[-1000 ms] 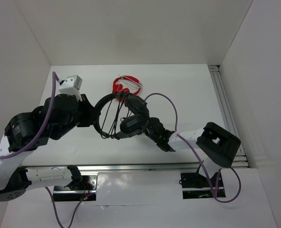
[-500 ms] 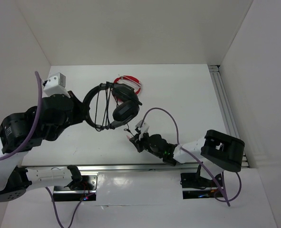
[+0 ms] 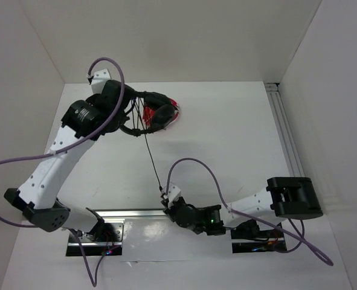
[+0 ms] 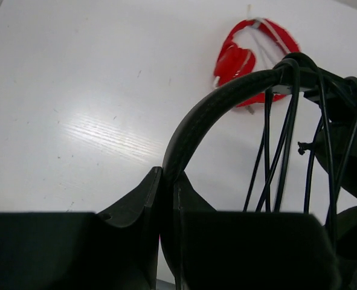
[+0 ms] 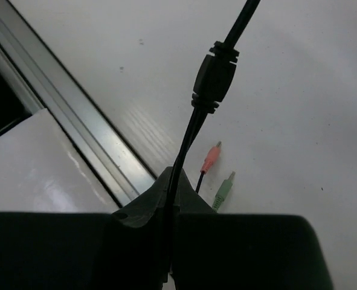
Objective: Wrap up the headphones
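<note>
Overhead view. The headphones (image 3: 159,115) are held up at the far left of the bench (image 3: 238,139), just in front of a pair of red headphones (image 3: 174,104). The left hand (image 3: 128,112) is clamped on them. Their cable (image 3: 153,160) runs in one straight, taut line from the earcups down to the near edge. There the right hand (image 3: 164,197) grips it close to the rail (image 3: 130,212). The two hands are well apart. The cable's long axis runs far to near, drifting slightly right.

Left wrist view. The fingers are shut on the headband (image 4: 226,103), which arcs up and to the right from them. Several strands of cable cross the span of the band. The red headphones lie on the bench beyond.

Right wrist view. The fingers are pinched together on the thin cable, with a thicker junction block (image 5: 213,78) further up the line. A pink plug (image 5: 209,158) and a green plug (image 5: 222,192) sit just beside the fingertips. Whether they touch the bench cannot be told.

Assessment. The wrap appears partly done, and the loose length is the stretch between the hands. The headphones lie up and to the left of the right hand, so the next turn would carry the cable end back that way.
</note>
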Robot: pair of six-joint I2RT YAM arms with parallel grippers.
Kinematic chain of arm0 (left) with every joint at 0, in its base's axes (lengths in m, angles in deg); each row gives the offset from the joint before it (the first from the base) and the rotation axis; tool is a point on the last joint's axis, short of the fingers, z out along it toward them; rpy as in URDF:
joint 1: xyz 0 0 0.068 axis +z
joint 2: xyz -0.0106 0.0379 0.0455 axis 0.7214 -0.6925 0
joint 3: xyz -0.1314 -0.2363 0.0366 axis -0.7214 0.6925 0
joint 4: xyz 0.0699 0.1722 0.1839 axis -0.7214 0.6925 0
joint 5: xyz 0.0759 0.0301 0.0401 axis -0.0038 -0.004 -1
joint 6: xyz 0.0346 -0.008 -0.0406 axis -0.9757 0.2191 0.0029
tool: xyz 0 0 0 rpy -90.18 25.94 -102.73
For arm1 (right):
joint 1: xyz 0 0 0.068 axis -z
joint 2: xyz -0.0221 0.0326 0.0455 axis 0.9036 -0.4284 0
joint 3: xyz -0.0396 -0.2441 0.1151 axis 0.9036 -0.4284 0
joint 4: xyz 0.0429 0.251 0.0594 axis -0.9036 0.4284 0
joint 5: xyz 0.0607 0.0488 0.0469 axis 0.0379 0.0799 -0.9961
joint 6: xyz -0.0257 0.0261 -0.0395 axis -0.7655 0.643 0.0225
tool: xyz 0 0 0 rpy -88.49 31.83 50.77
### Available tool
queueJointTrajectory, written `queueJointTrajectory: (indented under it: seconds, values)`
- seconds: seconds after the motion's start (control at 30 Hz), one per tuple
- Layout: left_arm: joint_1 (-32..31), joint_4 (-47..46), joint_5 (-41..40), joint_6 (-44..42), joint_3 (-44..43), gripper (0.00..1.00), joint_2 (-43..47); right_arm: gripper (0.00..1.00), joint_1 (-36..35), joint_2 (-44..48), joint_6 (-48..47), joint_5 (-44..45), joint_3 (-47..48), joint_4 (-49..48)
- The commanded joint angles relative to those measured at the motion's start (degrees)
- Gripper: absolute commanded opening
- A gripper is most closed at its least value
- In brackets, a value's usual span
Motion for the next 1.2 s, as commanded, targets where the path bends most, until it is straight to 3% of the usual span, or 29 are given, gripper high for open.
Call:
queueJointTrajectory:
  seconds: [0.0, 0.3, 0.5, 0.63, 0.77, 1.0, 1.17]
  values:
    - [5.4, -11.2, 2.6, -4.7, 3.6, 0.00, 0.5, 0.00, -4.8, 3.9, 2.1, 11.3, 5.9, 12.3]
    - [8.1, -14.2, -0.7, -2.5, 26.0, 0.00, -0.1, 0.00, -15.2, 6.4, -4.9, 22.0, 21.7, 29.0]
    - [5.2, -10.3, -5.5, -5.0, 29.3, 0.00, -5.1, 0.00, -15.2, 10.4, -15.9, 27.5, 28.7, 35.7]
    - [1.5, -14.3, -1.2, -12.1, 34.4, 0.00, -3.4, 0.00, -10.3, 15.2, -23.7, 27.9, 29.9, 34.6]
    - [-3.5, -21.5, 7.2, -20.0, 40.8, 0.00, 4.1, 0.00, -4.8, 21.3, -31.2, 25.8, 27.7, 31.9]
    - [-14.5, -27.2, 17.3, -26.8, 45.4, 0.00, 14.0, 0.00, 7.1, 27.7, -36.3, 8.7, 24.0, 33.7]
    - [-20.7, -27.2, 22.4, -29.1, 46.0, 0.00, 19.4, 0.00, 12.2, 27.8, -36.3, 4.7, 22.8, 34.3]
